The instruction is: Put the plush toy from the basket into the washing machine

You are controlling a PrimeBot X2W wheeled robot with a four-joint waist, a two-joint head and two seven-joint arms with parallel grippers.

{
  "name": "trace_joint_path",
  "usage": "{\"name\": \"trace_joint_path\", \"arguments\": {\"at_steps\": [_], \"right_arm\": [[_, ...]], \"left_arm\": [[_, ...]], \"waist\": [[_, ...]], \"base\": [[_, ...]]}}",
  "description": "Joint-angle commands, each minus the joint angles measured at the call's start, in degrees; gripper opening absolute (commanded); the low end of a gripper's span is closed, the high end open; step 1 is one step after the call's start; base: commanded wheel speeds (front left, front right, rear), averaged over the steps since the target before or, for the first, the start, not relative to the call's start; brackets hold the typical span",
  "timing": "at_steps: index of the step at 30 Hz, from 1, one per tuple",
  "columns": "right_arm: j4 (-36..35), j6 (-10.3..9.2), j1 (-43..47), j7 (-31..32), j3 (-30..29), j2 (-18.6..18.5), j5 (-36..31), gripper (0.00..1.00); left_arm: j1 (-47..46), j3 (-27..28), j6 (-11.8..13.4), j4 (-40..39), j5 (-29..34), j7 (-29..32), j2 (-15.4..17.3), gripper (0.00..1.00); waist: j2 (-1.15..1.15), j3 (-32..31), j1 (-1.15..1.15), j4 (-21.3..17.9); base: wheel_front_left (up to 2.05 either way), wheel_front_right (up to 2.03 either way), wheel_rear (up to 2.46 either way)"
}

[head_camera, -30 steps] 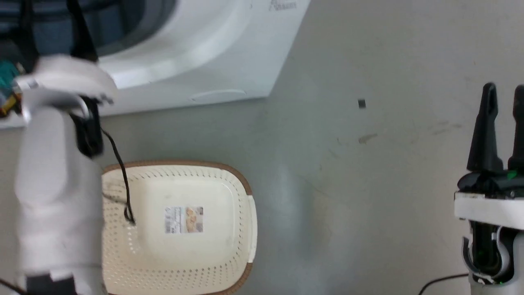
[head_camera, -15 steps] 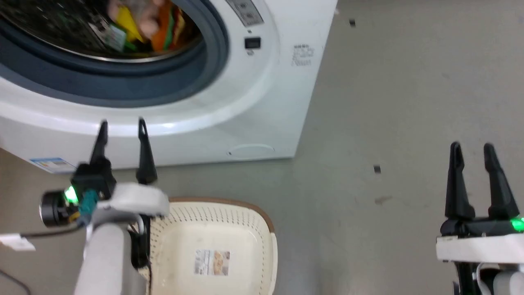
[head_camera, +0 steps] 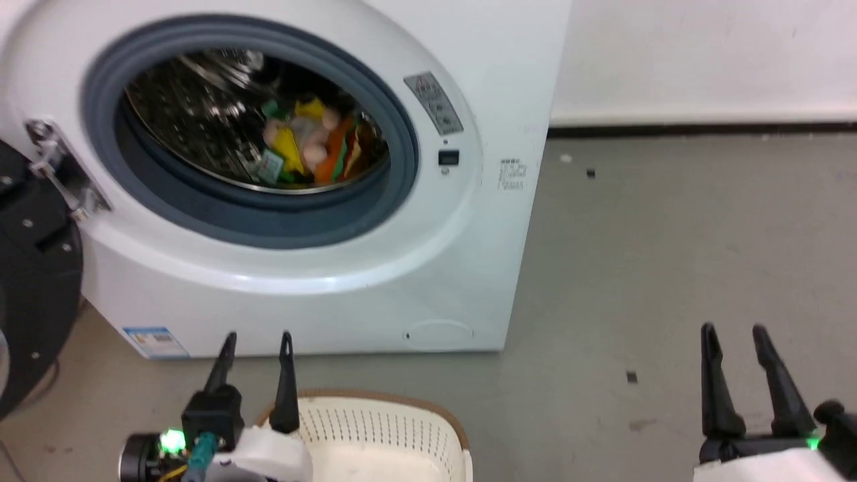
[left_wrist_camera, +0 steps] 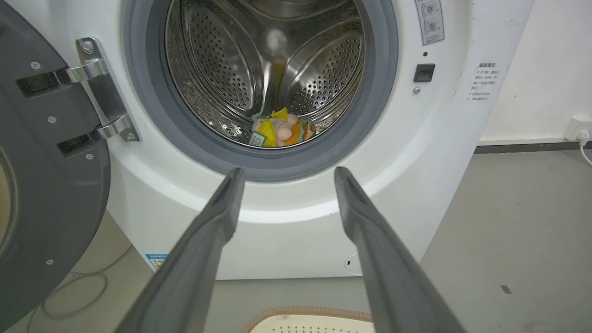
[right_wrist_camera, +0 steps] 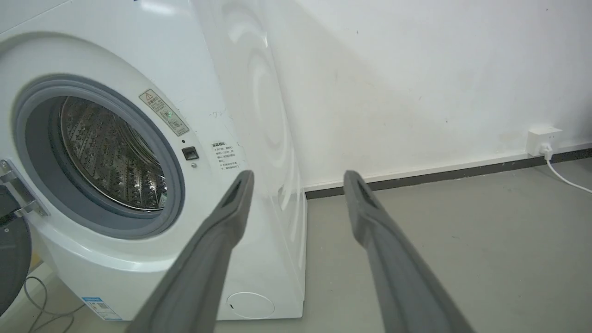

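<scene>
The task looks done: the orange hamburger-shaped plush toy [head_camera: 315, 150] lies at six o'clock in the steel drum of the white front-loading washing machine [head_camera: 375, 281], above the cream perforated plastic basket [head_camera: 375, 425], while the left gripper [head_camera: 258, 338] and right gripper [head_camera: 733, 331] hold nothing, fingers apart.

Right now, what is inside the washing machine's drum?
The plush toy lies low in the steel drum of the washing machine. The gasket hides the drum's front floor; the toy covers what is beneath it.
</scene>
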Motion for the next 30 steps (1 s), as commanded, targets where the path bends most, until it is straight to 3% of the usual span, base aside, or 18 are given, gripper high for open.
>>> {"name": "trace_joint_path", "arguments": {"at_steps": [1,12,13,30], "right_arm": [[0.3,-0.04,1.32,-0.25,0.1,-0.01,-0.46,1.0],[1.43,-0.04,2.34,-0.25,0.32,-0.01,-0.83,1.0],[1.36,0.0,2.16,0.0,0.42,0.0,-0.42,0.0],[1.23,0.0,1.59,1.68,0.84,0.0,-2.09,0.0]], "left_arm": [[1.2,-0.32,0.25,-0.25,0.29,-0.32,-0.02,1.0],[3.98,-1.07,0.51,0.22,-0.69,-0.32,-0.19,1.0],[3.46,-1.14,0.4,0.2,-0.6,0.0,-0.19,0.0],[3.51,-0.96,-0.02,-1.3,-0.34,1.75,-0.23,0.0]], "waist": [[0.0,-2.8,0.01,0.7],[0.0,-4.95,0.01,1.73],[0.0,-4.96,0.01,1.73],[0.0,-4.84,0.01,1.63]], "base": [[0.0,0.0,0.0],[0.0,0.0,0.0],[0.0,0.0,0.0],[0.0,0.0,0.0]]}}
